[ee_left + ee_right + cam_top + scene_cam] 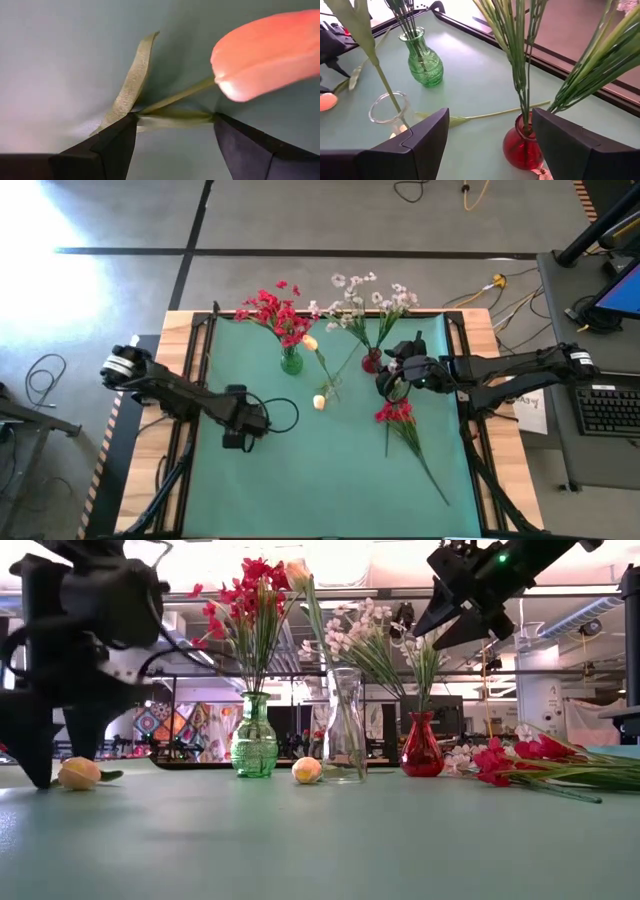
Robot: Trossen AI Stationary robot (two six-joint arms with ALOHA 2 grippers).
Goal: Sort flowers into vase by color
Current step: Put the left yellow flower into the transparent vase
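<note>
- Lying flat on the green surface (300, 480): cream-yellow rosebud (265, 55), thin green stem, between the spread left pincer (172, 142) fingers.
- Right pincer (490, 145) spread above the red vase (522, 145) of white sprays (365, 300).

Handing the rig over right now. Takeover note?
Left hand: open, low on the mat, fingers either side of the loose rosebud stem, not gripping.
Right hand: open, empty, raised over the red vase.
Done: red flowers in the green vase, white sprays in the red vase, one cream bud in the clear vase.
Left: the loose rosebud, a second rosebud beside the clear vase, and the red bunch lying on the mat.
</note>
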